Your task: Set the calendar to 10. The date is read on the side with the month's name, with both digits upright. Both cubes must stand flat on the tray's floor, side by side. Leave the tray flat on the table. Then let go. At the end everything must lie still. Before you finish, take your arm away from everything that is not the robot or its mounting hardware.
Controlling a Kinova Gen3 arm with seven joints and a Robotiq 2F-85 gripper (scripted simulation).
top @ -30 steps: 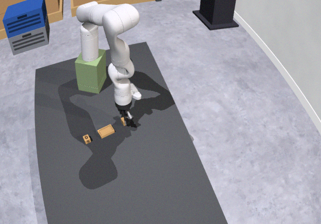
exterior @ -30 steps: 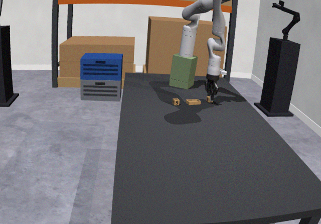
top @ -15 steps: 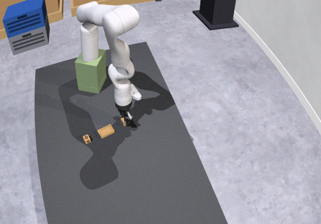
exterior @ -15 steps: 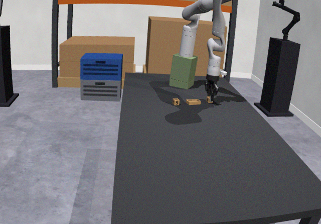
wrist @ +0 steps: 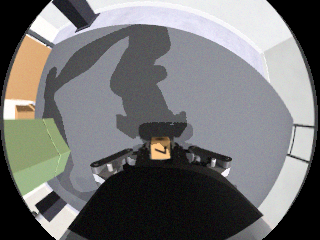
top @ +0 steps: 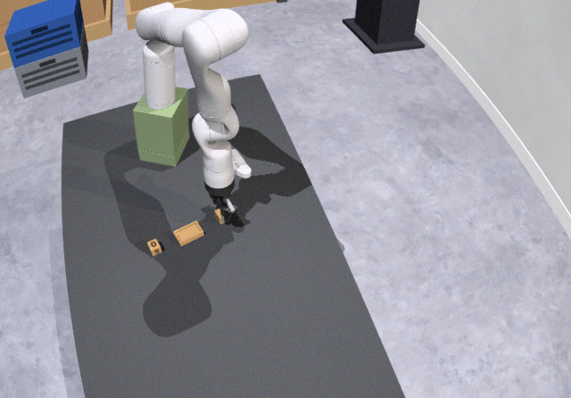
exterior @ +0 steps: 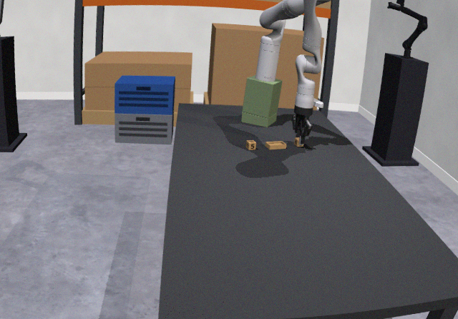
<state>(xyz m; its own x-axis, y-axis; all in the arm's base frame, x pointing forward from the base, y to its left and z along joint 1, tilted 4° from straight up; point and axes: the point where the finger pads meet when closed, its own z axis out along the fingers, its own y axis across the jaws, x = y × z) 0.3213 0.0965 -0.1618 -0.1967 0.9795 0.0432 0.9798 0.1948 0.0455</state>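
Status: placement stage incomplete. The tray (top: 193, 238) (exterior: 276, 146) lies flat on the bench (top: 277, 315) (exterior: 277, 234) (wrist: 215, 90), beside the claw (top: 227, 217) (exterior: 301, 142) (wrist: 160, 145), with neither cube inside. The side bearing the month's name cannot be identified.

Claw condition: fingers partly closed and, as judged, clamped on the near cube (top: 219, 216) (exterior: 297, 141) (wrist: 160, 149). The wrist view shows this cube centred at the claw, with a figure resembling a 7 facing the camera. The fingertips partly hide it; whether its underside touches the bench cannot be determined.

The far cube (top: 153, 247) (exterior: 250, 145) rests on the bench, beyond the tray from the claw. It displays 0 on top and 5 on one side.

Remaining operations:
1. Orient one cube to present 1 and the other to present 0, upright, on the month side.
2. Seat both flat on the tray floor, side by side, with 1 reading first.
3. Release and allow all parts to settle.

Surroundings: the green pedestal (top: 161, 130) (exterior: 260, 101) (wrist: 30, 150) stands behind the claw, towards the arm's base. The blue crate (top: 45, 29) (exterior: 144, 94) is well apart from the claw. No obstacle is visible between claw and tray. Caution: the tray wall could catch a cube carried too low.
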